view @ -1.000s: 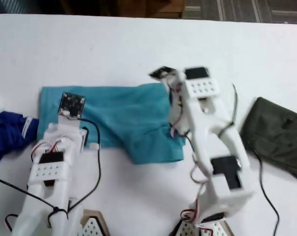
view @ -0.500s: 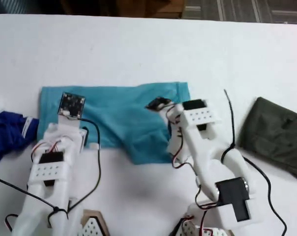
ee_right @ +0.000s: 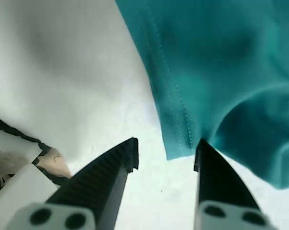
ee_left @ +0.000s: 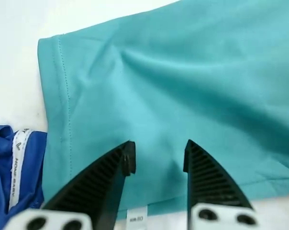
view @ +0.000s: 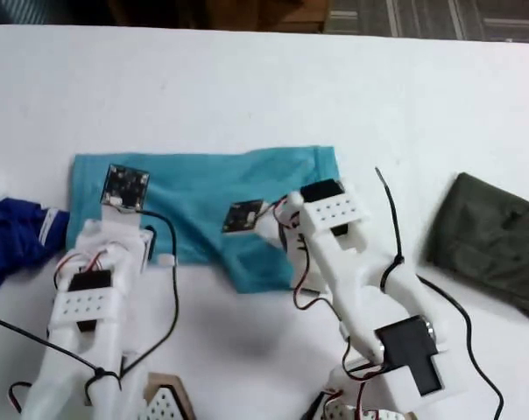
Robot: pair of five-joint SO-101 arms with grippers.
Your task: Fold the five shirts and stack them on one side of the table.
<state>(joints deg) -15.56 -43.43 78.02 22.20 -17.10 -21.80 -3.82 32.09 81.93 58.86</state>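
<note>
The teal shirt (view: 203,197) is soft, matt knit cloth with a smooth face, gentle creases and a double-stitched hem. The blue shirt (view: 10,236) at the left edge is smooth cloth with a white woven label (ee_left: 19,165), and the olive shirt (view: 492,245) at the right looks duller and heavier. The table (view: 247,79) has a plain white, smooth, matt top, and the left gripper (ee_left: 158,153) and right gripper (ee_right: 166,153) have matt black plastic jaws ribbed on their inner faces, set on smooth white plastic arm shells (view: 85,306) with thin black-sheathed cables (view: 176,289).
</note>
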